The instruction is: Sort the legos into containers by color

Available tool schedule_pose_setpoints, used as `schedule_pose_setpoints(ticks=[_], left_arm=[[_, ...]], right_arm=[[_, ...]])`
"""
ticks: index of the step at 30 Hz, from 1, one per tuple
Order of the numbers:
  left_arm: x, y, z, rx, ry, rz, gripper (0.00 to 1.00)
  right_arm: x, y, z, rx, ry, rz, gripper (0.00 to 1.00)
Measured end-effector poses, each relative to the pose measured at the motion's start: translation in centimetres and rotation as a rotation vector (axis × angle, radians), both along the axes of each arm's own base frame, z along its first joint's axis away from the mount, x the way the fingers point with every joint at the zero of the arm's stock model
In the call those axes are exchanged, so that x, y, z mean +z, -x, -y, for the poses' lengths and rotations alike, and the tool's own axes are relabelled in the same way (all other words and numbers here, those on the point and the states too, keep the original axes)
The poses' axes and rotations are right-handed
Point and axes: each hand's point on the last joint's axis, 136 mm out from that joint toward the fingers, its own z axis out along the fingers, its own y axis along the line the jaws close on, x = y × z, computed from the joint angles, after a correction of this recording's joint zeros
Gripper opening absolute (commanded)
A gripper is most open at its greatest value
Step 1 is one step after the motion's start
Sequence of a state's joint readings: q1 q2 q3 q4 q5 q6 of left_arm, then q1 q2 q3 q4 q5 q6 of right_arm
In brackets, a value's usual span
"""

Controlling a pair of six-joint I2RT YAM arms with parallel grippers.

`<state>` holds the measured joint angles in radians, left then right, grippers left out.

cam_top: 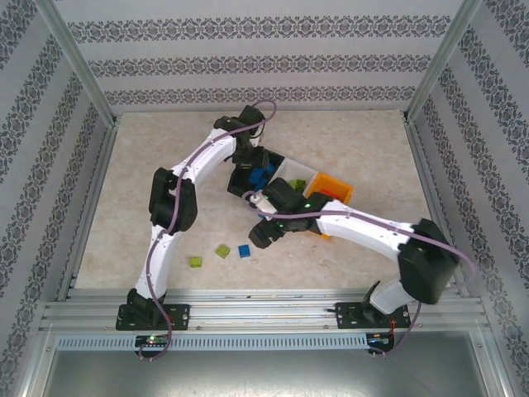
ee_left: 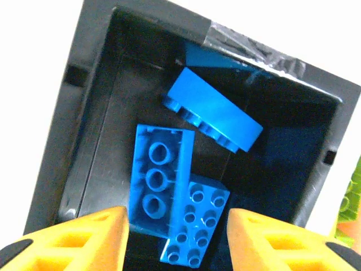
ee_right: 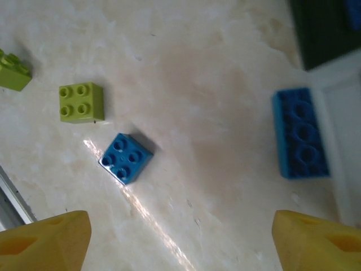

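Left gripper (ee_left: 176,219): yellow fingers (ee_left: 79,240) stand apart with nothing between them; it hovers over the open black bin.
Black bin (ee_left: 62,141): straight ahead of the left gripper; three blue legos lie on its floor.
Upturned blue brick (ee_left: 153,180): just ahead of one fingertip, hollow side up, touching the studded blue brick.
Studded blue brick (ee_left: 197,228): in line with the gap between the fingertips, studs up.
Tilted blue brick (ee_left: 217,110): farthest ahead of the left gripper, on edge near the bin's far wall.
Right gripper (ee_right: 180,226): fingers spread wide and empty, above the bare table (ee_right: 214,68).
Blue 2x2 brick (ee_right: 125,158): the nearest lego ahead of the right gripper, toward the finger at the view's left.
Lime 2x2 brick (ee_right: 82,101): beyond the blue 2x2 brick, near it but apart.
Second lime brick (ee_right: 12,70): farther out, cut by the view's edge.
Long blue brick (ee_right: 299,132): ahead of the other finger, just beside the white bin (ee_right: 338,130); contact cannot be told.
Orange-yellow bin (cam_top: 335,186): last in the row after the black and white bins, beside the right arm's forearm.
White bin contents: lime pieces (cam_top: 299,184) in the top view.
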<state>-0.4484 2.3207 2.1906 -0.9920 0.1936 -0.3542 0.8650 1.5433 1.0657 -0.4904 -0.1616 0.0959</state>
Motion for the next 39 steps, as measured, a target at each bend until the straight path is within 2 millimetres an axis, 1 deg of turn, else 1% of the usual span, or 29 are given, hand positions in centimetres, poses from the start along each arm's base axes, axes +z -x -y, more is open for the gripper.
schedule_pose_setpoints(ticks=[2,3,6,7,9,11,13,14,15,17,18,19,20,21,24,29,31,32,34,36,39], left_arm=[[1.3,0.9,-0.8,0.007,-0.006,0.008,0.57],[2.2,1.7,-1.5,0.013,-0.01,0.012,0.58],[5.4,3.6,-4.2,0.05,-0.001,0.04,0.6],[6.5,4.4,-5.6,0.071,0.0,0.053,0.6],[7.9,6.2,-8.4,0.118,-0.01,0.068,0.61],[8.5,8.1,-11.0,0.162,-0.027,0.071,0.61],[8.1,10.2,-12.8,0.188,-0.055,0.056,0.61],[7.5,11.7,-13.5,0.193,-0.071,0.038,0.61],[6.7,13.1,-14.0,0.196,-0.086,0.015,0.61],[4.9,15.8,-15.0,0.199,-0.114,-0.042,0.61],[4.0,16.9,-15.4,0.202,-0.126,-0.067,0.61],[3.2,18.1,-15.8,0.209,-0.14,-0.095,0.61],[2.5,19.1,-16.2,0.213,-0.153,-0.118,0.61],[2.0,19.9,-16.5,0.219,-0.162,-0.133,0.61],[1.4,21.7,-17.1,0.23,-0.173,-0.158,0.61],[1.7,22.3,-17.2,0.24,-0.162,-0.147,0.61],[1.6,22.8,-16.8,0.227,-0.159,-0.15,0.61],[1.5,23.1,-16.3,0.213,-0.155,-0.154,0.62],[1.1,24.0,-15.2,0.173,-0.147,-0.168,0.63],[0.4,25.1,-13.8,0.125,-0.14,-0.188,0.64],[-0.7,26.0,-12.3,0.073,-0.13,-0.214,0.64]], right_arm=[[-1.4,0.3,-1.5,0.045,0.028,-0.019,0.87],[-2.0,0.4,-2.2,0.064,0.04,-0.027,0.86],[-4.0,1.0,-3.7,0.11,0.081,-0.053,0.86],[-4.9,1.3,-4.2,0.125,0.099,-0.065,0.86],[-6.0,1.8,-4.9,0.144,0.124,-0.08,0.85],[-7.1,2.3,-5.2,0.158,0.153,-0.097,0.83],[-8.1,2.5,-5.3,0.159,0.186,-0.115,0.79],[-8.5,2.7,-5.3,0.156,0.199,-0.123,0.76],[-8.8,2.6,-5.2,0.15,0.215,-0.123,0.71],[-8.7,2.4,-5.2,0.133,0.222,-0.126,0.6],[-8.7,2.4,-5.2,0.123,0.225,-0.133,0.55],[-8.9,2.4,-5.1,0.117,0.233,-0.139,0.48],[-9.0,2.3,-5.0,0.106,0.243,-0.135,0.44],[-8.9,2.2,-5.0,0.1,0.246,-0.134,0.42],[-8.8,2.0,-4.9,0.089,0.253,-0.132,0.41],[-8.7,1.8,-4.2,0.076,0.281,-0.126,0.41],[-7.9,1.3,-3.6,0.06,0.284,-0.121,0.41],[-7.0,0.7,-3.4,0.043,0.275,-0.114,0.41],[-4.8,-1.4,-3.1,0.0,0.235,-0.087,0.41],[-1.4,-4.7,-2.9,-0.063,0.164,-0.036,0.41],[3.4,-10.1,-2.4,-0.147,0.066,0.052,0.42]])
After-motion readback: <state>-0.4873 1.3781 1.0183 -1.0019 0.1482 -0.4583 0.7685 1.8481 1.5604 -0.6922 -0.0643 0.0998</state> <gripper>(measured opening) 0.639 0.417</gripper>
